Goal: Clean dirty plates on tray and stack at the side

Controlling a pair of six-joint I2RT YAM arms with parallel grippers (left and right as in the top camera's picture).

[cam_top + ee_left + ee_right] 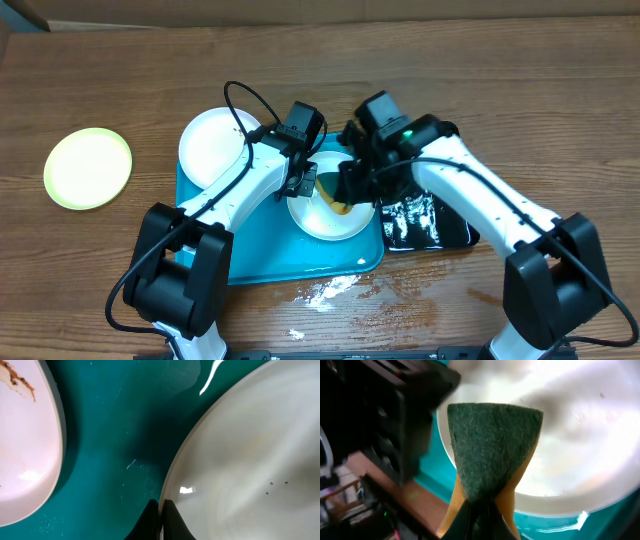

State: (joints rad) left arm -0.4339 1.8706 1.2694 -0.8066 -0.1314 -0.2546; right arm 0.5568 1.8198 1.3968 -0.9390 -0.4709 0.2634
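The yellow-green plate (88, 168) lies alone on the wooden table (500, 80), toward its left edge and well apart from the tray (260, 262). On the turquoise tray, the far white plate (212, 148) fills the far left corner; my left wrist camera shows brown smears (20, 380) on it. Beside it, in the tray's right half, sits the near white plate (330, 218), marked by a few dark specks (277, 485). My left gripper (300, 182) is pinched tight on that plate's left rim, fingertips (172, 522) drawn together at the edge. My right gripper (352, 180), reaching in from the right, is clamped on a sponge (492, 450), green scouring face over a yellow body, held over the same plate's middle; whether it touches I cannot tell. White splashes (325, 290) dot the table by the tray's near edge. A glossy black tray (425, 222) lies just beside the turquoise tray's right edge, partly under my right arm.
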